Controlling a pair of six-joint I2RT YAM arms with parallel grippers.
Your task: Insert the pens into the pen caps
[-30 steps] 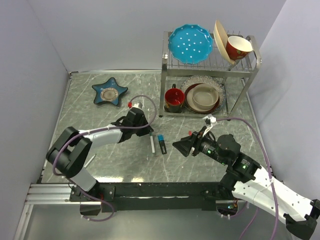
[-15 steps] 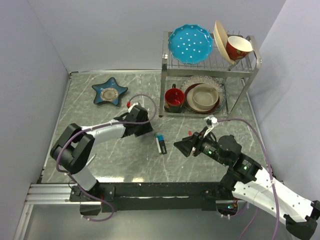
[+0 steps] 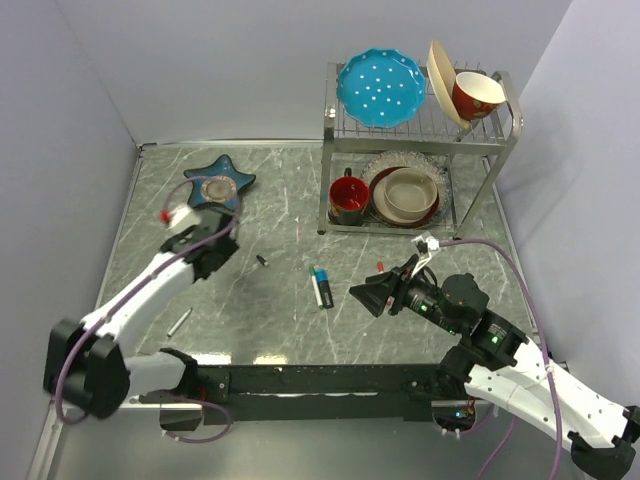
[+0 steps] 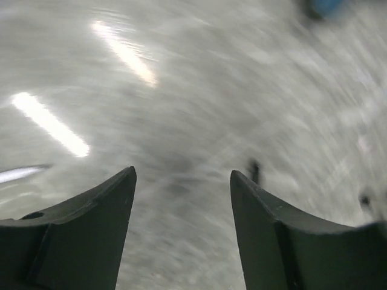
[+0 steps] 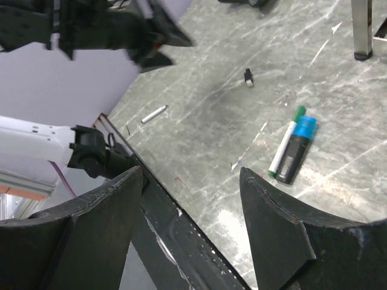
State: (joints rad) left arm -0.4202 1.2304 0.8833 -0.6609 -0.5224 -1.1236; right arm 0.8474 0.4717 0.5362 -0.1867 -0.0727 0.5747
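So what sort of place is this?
Most likely a robot test cell, not a real kitchen: a marbled table boxed in by plain walls, a left arm and right arm bolted at its near edge, and a dish rack of crockery.

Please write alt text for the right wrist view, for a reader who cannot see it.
Beyond two open fingers, a black marker with a blue end lies beside a white pen with green ends on a marble table. Farther off lie a small black cap and another white pen; the left arm shows top left.
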